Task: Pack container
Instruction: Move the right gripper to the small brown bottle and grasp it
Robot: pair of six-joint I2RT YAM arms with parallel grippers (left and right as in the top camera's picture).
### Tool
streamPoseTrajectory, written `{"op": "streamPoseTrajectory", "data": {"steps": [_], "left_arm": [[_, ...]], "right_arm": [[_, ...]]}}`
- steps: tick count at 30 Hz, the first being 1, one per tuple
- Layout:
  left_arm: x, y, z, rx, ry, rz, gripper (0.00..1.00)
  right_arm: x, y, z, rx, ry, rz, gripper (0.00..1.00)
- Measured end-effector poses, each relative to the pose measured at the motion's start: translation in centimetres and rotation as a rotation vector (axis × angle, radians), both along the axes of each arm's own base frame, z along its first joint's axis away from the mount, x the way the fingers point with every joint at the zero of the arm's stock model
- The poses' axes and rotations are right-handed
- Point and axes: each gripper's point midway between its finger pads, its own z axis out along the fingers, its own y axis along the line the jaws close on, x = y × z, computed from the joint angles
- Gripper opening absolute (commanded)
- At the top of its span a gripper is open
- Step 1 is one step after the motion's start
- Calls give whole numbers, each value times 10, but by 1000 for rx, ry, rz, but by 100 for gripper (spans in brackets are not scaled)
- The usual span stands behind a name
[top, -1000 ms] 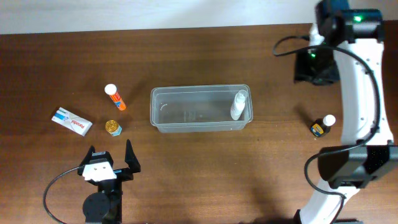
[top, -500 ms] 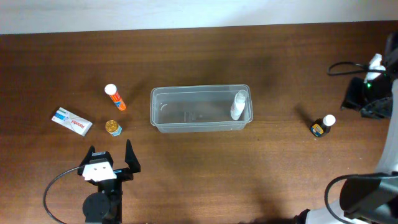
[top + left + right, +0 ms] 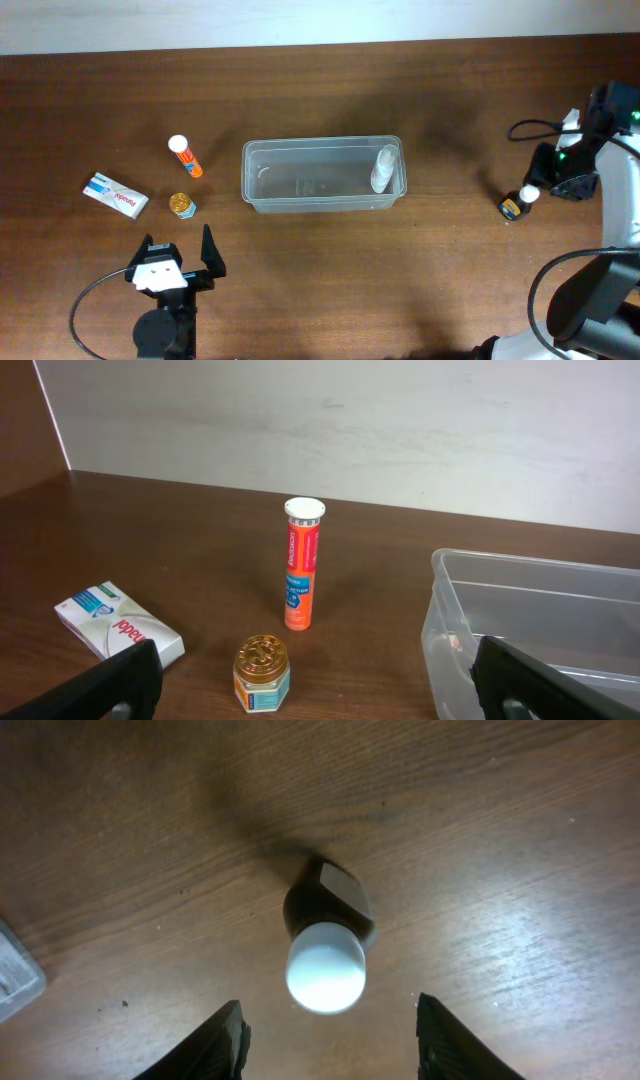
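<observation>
Hovering over a small dark bottle with a white cap (image 3: 325,950), my right claw (image 3: 330,1040) is released. Its two fingers stand apart on either side of the cap without touching it. That bottle stands upright near the right edge of the brown wooden worktop (image 3: 450,280), well apart from the clear rectangular plastic container (image 3: 320,207), which sits in the middle of the worktop. A small white bottle (image 3: 384,168) is inside the container at its right end. My left claw (image 3: 178,240) is spread wide and grasps nothing, near the worktop's edge on my side, to the left. Just beyond it stand a small jar with a gold lid (image 3: 181,205) and an upright orange tube with a white cap (image 3: 185,157). A flat white and blue box (image 3: 116,194) lies beside them, towards the left edge.
</observation>
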Motion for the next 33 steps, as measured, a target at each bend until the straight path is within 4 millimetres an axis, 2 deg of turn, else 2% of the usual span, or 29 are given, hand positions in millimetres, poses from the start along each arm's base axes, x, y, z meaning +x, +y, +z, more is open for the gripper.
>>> {"op": "streamPoseTrajectory", "data": {"steps": [11, 19, 21, 23, 29, 33], "left_arm": [[0, 0, 0, 0, 0, 0, 99], [0, 0, 0, 0, 0, 0, 99], [0, 0, 0, 0, 0, 0, 100], [0, 0, 0, 0, 0, 0, 99], [0, 0, 0, 0, 0, 0, 99], [0, 0, 0, 0, 0, 0, 99]], "right_arm": [[5, -2, -33, 12, 20, 1, 48], [3, 0, -50, 36, 68, 1, 46], [3, 1, -54, 46, 78, 1, 33], [3, 1, -59, 54, 91, 0, 27], [3, 2, -59, 62, 92, 1, 15], [4, 3, -59, 67, 89, 3, 12]]}}
